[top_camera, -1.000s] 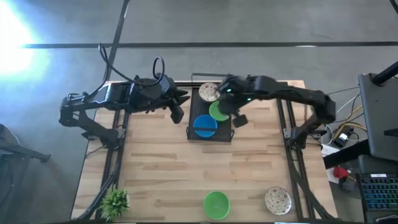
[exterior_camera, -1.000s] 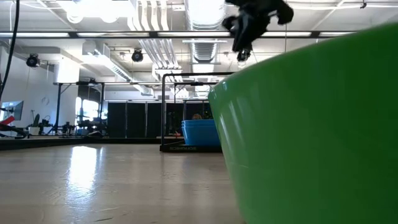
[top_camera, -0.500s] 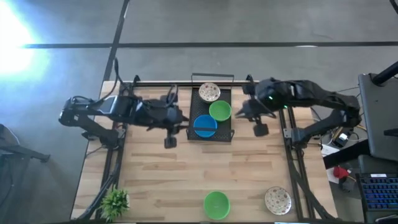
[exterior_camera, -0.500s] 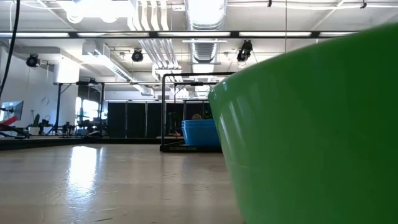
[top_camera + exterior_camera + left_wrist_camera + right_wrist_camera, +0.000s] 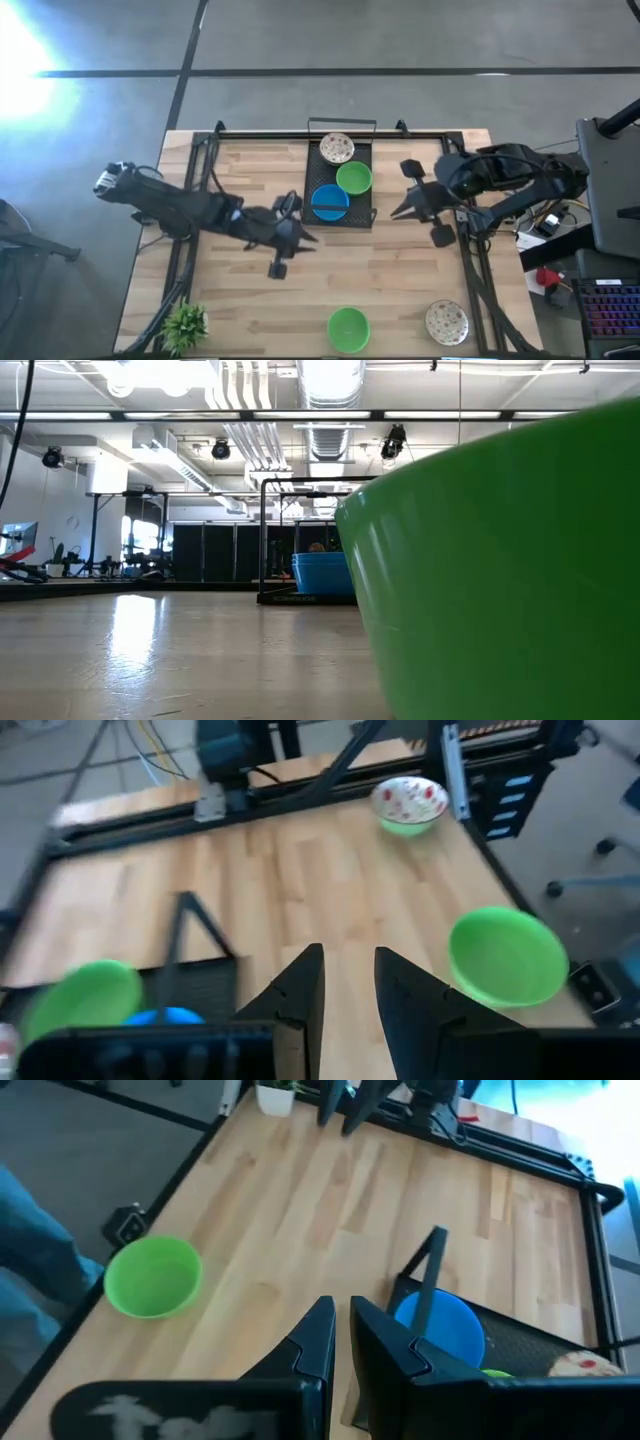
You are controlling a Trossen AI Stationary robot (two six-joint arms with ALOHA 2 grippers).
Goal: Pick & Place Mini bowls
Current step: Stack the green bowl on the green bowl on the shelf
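Overhead, a black wire rack (image 5: pixel 366 216) stood at the middle of the far half of the wooden table (image 5: pixel 240 310). Three mini bowls sat in it: a white speckled bowl (image 5: pixel 337 149) at the far end, a green bowl (image 5: pixel 354 179) just nearer and to the right, and a blue bowl (image 5: pixel 329 201) at the near end, its rim touching or overlapping the green one. Two more bowls stood well apart from the rack along the near edge: a second green bowl (image 5: pixel 348 328) near the middle and a second speckled bowl (image 5: pixel 446 322) toward the right corner. A small potted plant (image 5: pixel 184 324) occupied the near left corner.

The left gripper (image 5: pixel 300 238) was positioned over bare table just left of the rack's near end. In the left wrist view its fingers (image 5: pixel 300 995) stood slightly apart with nothing between them. The right gripper (image 5: pixel 402 211) was positioned just right of the rack, level with the blue bowl. In the right wrist view its fingers (image 5: pixel 316 1345) were nearly together and empty.

In the low view, the near green bowl's wall (image 5: pixel 500 580) filled the right side, and the blue bowl (image 5: pixel 322 574) showed in the rack farther back.
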